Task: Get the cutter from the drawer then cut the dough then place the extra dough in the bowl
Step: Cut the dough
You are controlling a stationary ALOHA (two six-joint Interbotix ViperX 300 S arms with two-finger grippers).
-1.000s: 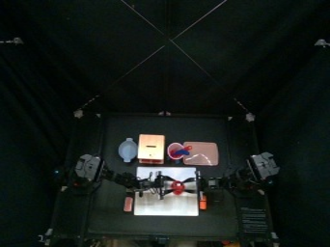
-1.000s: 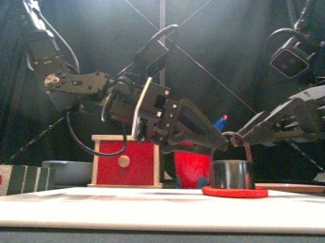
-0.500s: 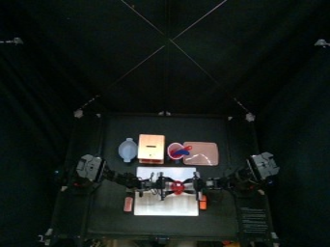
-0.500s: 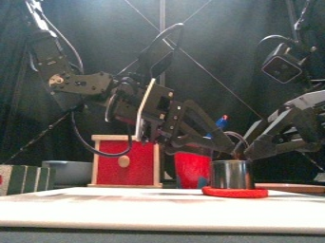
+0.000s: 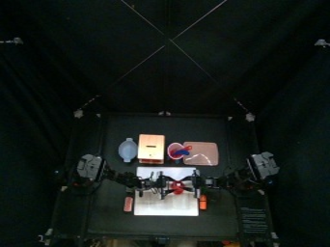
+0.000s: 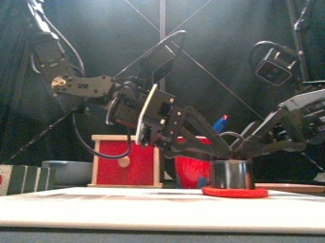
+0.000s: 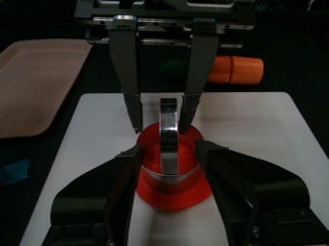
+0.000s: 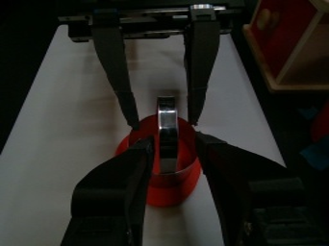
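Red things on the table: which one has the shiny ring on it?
The flat red dough on the white board: the metal cutter stands on it. The red cup and red drawer front stand farther back.

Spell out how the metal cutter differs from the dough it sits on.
Colour: the cutter is shiny grey metal; the dough is red. Shape: the cutter stands as an upright ring with a flat strap handle over it; the dough lies as a low flat disc. Width: the dough spreads wider than the cutter. Position: the cutter rests on the dough; the dough lies on the white cutting board. Both are round.
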